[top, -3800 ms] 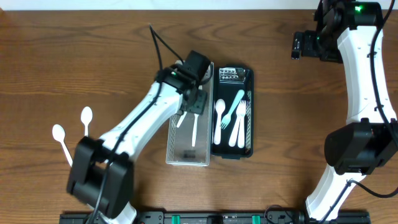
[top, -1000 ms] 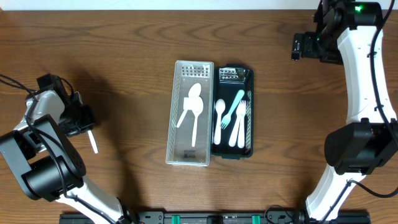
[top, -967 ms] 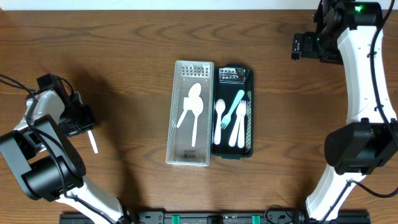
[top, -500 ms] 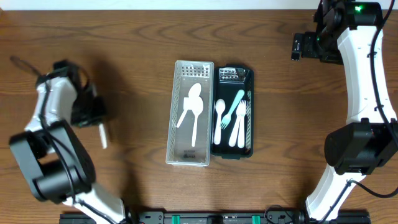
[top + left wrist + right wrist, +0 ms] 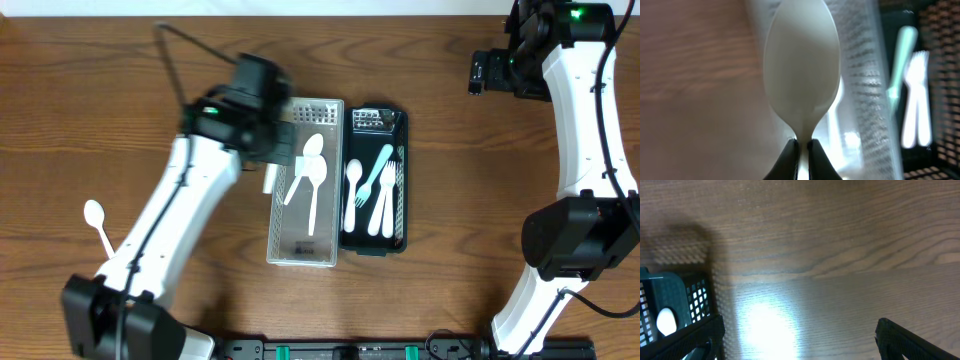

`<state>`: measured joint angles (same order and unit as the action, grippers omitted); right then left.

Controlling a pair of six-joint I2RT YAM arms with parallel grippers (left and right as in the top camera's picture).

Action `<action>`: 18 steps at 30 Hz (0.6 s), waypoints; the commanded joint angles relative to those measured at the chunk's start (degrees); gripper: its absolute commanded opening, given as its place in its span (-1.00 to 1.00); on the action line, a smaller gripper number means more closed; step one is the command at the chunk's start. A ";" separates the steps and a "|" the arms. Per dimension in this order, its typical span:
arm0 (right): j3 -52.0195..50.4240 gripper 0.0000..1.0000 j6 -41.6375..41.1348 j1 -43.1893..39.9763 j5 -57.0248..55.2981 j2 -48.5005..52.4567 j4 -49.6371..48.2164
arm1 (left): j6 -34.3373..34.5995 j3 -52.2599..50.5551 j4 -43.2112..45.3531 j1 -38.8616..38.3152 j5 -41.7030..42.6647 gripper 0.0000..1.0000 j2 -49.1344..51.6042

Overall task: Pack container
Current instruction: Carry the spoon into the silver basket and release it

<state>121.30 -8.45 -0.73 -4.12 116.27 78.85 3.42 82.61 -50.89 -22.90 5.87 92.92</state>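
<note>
Left gripper (image 5: 802,150) pinched tight on the neck of a white spoon (image 5: 802,75), over the left wall of the clear container (image 5: 300,258). Two white spoons (image 5: 310,185) lie inside. Another spoon (image 5: 97,222) lies on the table, far left. Right gripper (image 5: 482,73) is spread wide, empty, well apart.

clear tray (image 5: 298,252): lower half open | left arm (image 5: 185,195): seemingly over its upper-left rim
</note>
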 commanded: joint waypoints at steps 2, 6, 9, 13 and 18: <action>0.83 0.98 0.83 -0.48 -0.17 -1.07 0.02 | 2.99 -0.33 2.69 -4.92 -0.28 -0.88 4.37; 0.83 0.99 0.85 -0.48 -0.15 -1.07 0.24 | 4.90 -0.35 3.52 -5.57 -0.26 -0.88 9.49; 0.83 0.98 0.85 -0.48 -0.17 -1.07 0.48 | 4.83 -0.35 3.50 -4.94 -0.31 -0.88 12.52; 0.83 0.98 0.87 -0.48 -0.17 -1.07 0.46 | 3.41 -0.33 3.67 -4.11 -0.59 -0.23 13.07; 0.83 0.98 1.38 -0.48 -0.20 -1.07 0.44 | 2.19 -0.02 3.65 -2.67 -2.64 0.13 10.21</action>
<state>121.30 -8.40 -0.73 -4.12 116.27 79.15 6.74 82.26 -47.29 -26.52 5.15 105.95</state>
